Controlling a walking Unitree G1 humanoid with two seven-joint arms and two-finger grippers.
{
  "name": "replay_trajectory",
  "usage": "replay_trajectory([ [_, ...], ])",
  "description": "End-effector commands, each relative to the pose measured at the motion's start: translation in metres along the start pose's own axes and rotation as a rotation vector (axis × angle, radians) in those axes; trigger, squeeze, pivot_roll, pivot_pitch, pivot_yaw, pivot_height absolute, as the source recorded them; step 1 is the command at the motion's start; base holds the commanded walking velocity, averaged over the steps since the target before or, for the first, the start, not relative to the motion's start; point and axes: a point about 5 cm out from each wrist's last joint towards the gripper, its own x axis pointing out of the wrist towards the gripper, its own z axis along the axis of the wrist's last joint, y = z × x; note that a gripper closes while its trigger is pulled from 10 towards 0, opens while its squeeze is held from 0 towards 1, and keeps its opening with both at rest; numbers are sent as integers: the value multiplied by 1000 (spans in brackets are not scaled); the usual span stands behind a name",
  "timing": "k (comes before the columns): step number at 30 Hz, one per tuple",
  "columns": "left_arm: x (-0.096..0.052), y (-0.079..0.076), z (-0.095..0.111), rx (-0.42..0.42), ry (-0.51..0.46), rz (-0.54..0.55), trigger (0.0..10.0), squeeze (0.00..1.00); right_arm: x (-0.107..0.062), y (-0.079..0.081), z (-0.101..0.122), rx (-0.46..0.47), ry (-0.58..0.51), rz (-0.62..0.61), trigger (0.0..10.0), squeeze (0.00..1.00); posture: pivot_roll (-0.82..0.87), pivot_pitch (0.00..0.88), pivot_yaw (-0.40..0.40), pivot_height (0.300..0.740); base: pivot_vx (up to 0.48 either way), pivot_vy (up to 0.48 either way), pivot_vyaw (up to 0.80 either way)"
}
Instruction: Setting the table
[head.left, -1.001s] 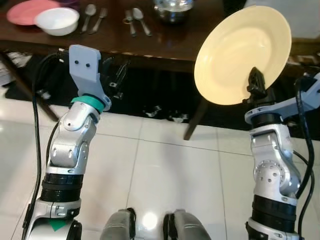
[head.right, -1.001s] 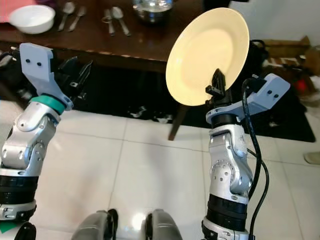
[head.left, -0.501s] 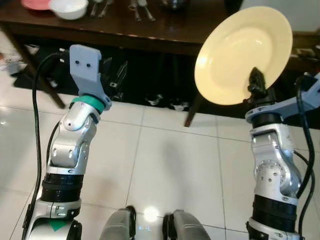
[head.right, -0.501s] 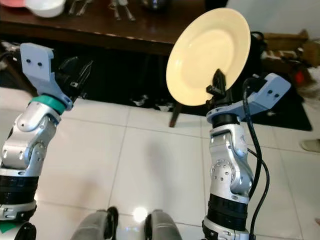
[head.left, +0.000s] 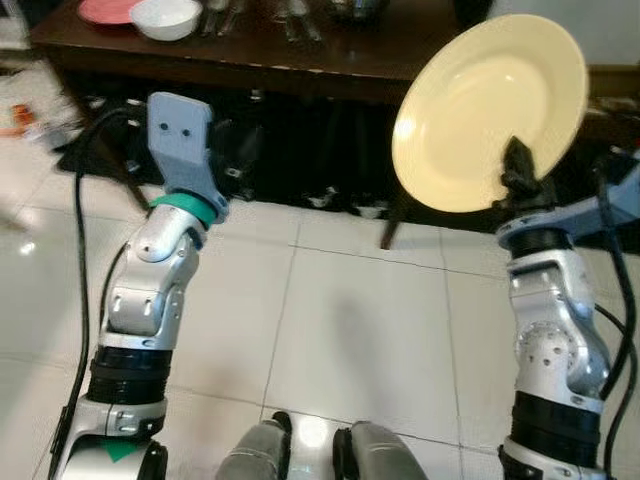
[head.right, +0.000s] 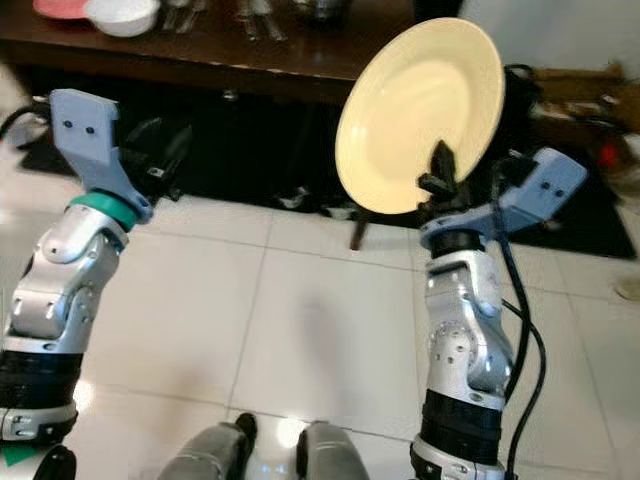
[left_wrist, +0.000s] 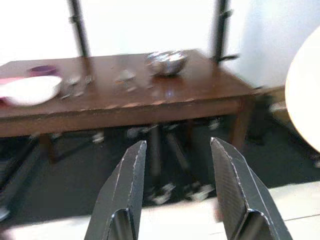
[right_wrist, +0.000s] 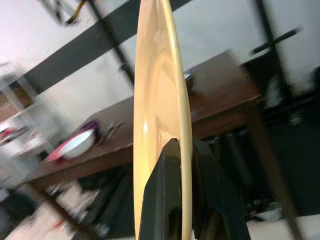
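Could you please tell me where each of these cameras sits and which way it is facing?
Eye views: on the head, looking down at silver arms, knees, white tiled floor and dark wooden table.
Left wrist view: along the open left hand toward the table.
Right wrist view: along the right hand clamped on the round pale yellow plate, seen edge-on.
Shared: table, white bowl, plate.

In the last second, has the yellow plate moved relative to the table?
Yes. The yellow plate in the right gripper is now farther from the dark wooden table, which has slid toward the picture's top.
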Motion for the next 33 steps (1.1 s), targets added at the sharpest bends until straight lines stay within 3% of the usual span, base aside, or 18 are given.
replay_trajectory([
  [1,-2,2,-4,7,25,13,10000,0,0,3,-1,5,7,12,10000,0,3,68,29,740,0,0,794],
  [33,1,15,-11,116,72,139,10000,0,-2,11,-3,36,16,84,10000,0,5,67,27,740,0,0,794],
])
